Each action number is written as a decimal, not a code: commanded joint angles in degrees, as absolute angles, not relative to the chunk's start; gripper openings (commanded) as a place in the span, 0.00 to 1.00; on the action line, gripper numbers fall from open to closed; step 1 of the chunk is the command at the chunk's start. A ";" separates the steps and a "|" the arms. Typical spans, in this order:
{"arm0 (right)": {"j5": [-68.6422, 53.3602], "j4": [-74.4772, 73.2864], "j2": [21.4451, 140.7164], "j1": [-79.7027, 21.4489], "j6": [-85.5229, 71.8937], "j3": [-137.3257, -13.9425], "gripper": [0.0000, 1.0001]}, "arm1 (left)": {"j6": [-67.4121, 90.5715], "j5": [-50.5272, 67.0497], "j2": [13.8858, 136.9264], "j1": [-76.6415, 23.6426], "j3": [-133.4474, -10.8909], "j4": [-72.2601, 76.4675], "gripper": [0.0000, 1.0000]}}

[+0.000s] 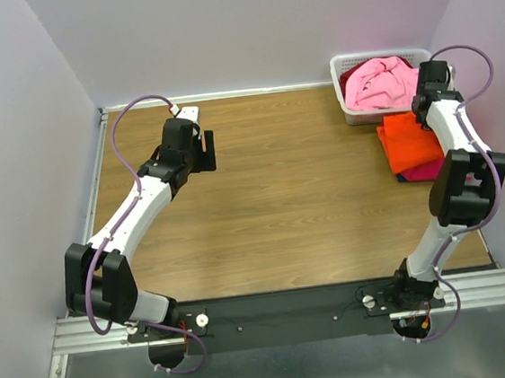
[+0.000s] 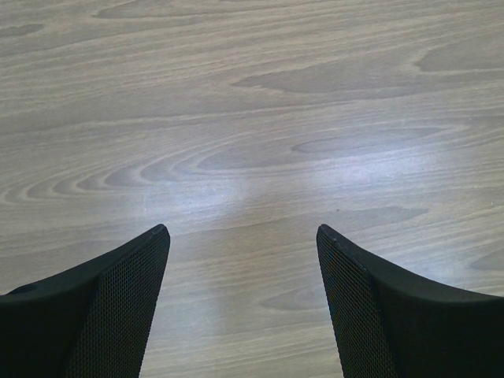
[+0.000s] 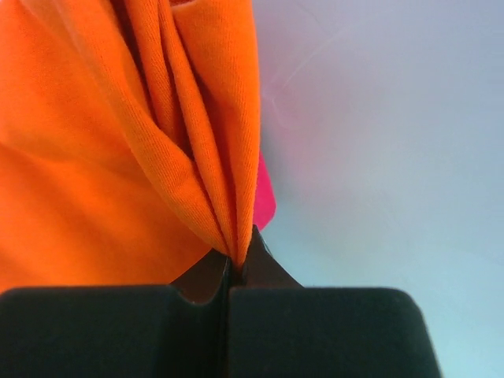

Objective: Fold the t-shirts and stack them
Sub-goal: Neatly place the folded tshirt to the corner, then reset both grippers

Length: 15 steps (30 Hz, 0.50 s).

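Clamped fully shut at the right hand (image 3: 240,256), tips pressed together on a gathered fold of the orange t-shirt (image 3: 118,157). Bunched into several narrow pleats right at the pinch, spreading wider away from it. Just behind that fold, a sliver of the magenta-red t-shirt (image 3: 265,197).

From above: orange t-shirt lying flat on the surface (image 1: 308,201) just in front of the white basket (image 1: 347,60), at its near right corner, close against the basket wall. Under it, peeking out on the side away from the basket, the magenta-red t-shirt. Inside the basket, heaped and crumpled above the rim, the pale pink t-shirt (image 1: 377,84). Right hand placed at the basket's near right corner, over the basket-side edge of the orange cloth; fingertips hidden there by the wrist, so the grip readable only from the wrist view.

Spread wide at the left hand (image 2: 242,230), gripping nothing and touching nothing. Wood grain of the surface showing between the two dark, mesh-textured fingers (image 2: 118,307). Held well to the left of the basket, a little nearer than its front wall, pointing down toward the surface.
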<state>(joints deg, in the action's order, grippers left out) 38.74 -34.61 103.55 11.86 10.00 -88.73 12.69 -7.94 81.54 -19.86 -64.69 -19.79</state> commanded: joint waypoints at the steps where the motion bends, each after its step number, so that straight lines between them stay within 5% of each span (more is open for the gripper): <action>1: 40.17 -29.27 106.96 13.62 11.95 -87.98 0.01 | 12.74 -7.03 80.77 -19.51 -64.07 -19.07 0.83; 11: 42.53 -24.43 114.43 15.99 13.80 -89.29 0.09 | 12.74 -7.21 83.06 -19.42 -64.25 -19.42 0.82; 15: 44.72 -23.82 116.28 16.26 12.92 -90.09 0.46 | 12.83 -8.26 83.67 -19.34 -64.16 -19.42 0.83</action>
<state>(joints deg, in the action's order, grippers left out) 40.16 -26.85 114.69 15.42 13.37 -88.23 12.69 -7.99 82.65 -19.81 -64.69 -19.77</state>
